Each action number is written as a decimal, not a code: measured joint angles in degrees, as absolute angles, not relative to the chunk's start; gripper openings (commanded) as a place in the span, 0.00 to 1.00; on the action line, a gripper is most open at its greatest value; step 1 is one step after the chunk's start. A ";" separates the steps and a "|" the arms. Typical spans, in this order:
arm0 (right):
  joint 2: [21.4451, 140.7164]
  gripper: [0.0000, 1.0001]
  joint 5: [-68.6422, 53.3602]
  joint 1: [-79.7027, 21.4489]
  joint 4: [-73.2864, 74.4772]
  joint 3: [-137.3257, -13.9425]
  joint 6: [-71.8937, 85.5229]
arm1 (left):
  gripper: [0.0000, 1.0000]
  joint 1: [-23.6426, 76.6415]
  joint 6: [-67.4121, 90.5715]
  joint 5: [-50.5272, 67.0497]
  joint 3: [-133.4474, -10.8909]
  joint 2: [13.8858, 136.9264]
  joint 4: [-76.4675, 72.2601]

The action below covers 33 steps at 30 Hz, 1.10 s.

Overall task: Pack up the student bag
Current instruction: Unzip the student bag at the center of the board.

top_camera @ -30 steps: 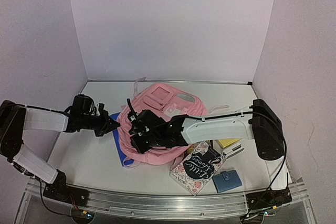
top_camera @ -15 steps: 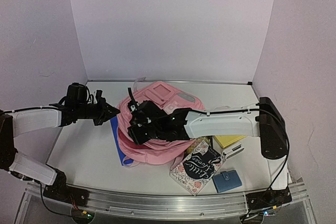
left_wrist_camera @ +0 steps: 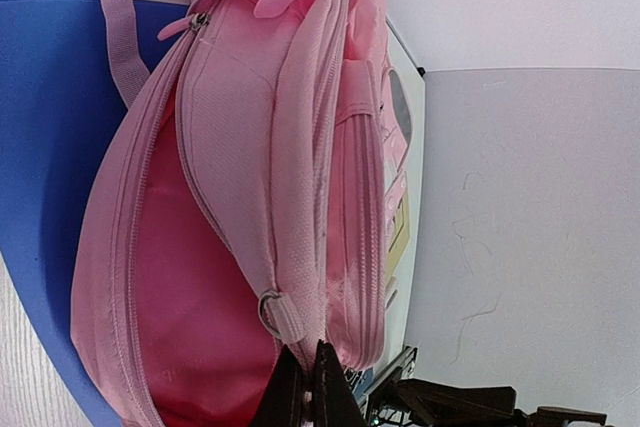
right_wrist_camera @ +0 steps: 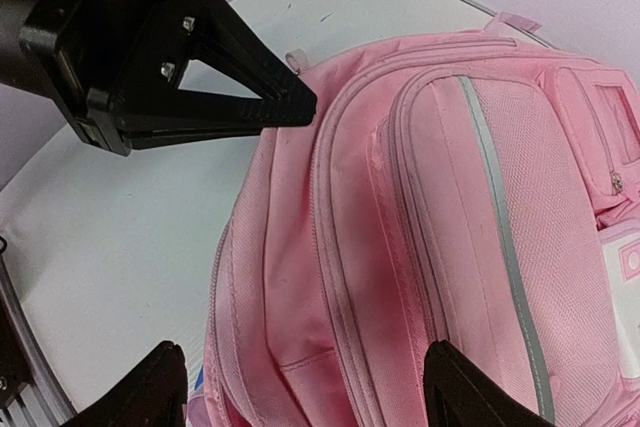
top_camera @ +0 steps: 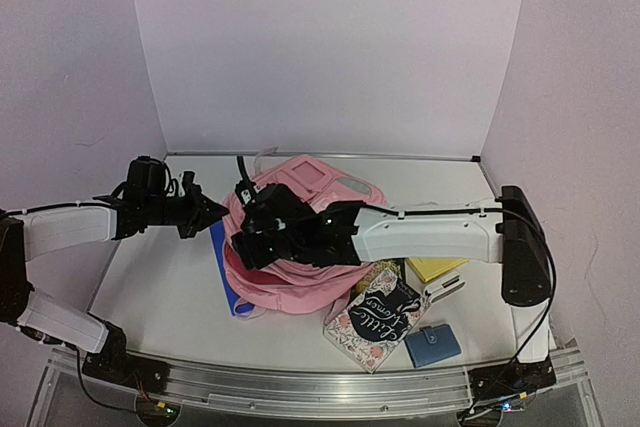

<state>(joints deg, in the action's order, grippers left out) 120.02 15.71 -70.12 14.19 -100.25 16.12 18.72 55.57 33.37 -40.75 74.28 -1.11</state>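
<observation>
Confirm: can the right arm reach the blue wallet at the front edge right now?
Probably yes. The blue wallet lies uncovered near that arm's base. The right tool hangs open over the student bag, so the arm must fold back.

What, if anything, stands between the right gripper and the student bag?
Nothing visible. The right gripper is open directly over the student bag, with only pink fabric showing between its fingers. The left gripper, shut, sits at the bag's edge, off to one side.
</observation>
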 measured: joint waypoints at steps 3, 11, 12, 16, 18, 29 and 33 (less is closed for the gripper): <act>122.25 0.78 18.85 -70.48 15.39 -102.26 16.17 | 0.00 18.72 55.57 33.39 -40.93 74.22 -0.93; 125.24 0.84 24.49 -71.40 17.59 -102.98 15.25 | 0.00 18.87 55.57 33.34 -41.01 74.19 0.58; 125.25 0.84 24.90 -71.55 17.72 -102.98 15.26 | 0.00 18.87 55.55 33.32 -41.04 74.19 0.65; 125.27 0.88 24.89 -71.68 18.02 -102.98 15.56 | 0.00 18.87 55.51 33.28 -41.25 74.19 1.04; 125.25 0.90 24.06 -71.68 18.04 -102.98 15.88 | 0.00 18.87 55.47 33.20 -41.27 74.19 1.10; 125.55 0.93 26.18 -73.33 18.99 -104.73 14.97 | 0.00 18.87 55.34 33.10 -43.35 74.19 1.69; 127.85 0.83 30.16 -73.70 20.01 -106.44 15.19 | 0.00 18.87 55.33 33.07 -43.48 74.19 2.03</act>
<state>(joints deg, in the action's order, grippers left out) 127.85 30.16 -73.70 20.01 -106.44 15.19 18.87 55.33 33.07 -43.48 74.19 2.03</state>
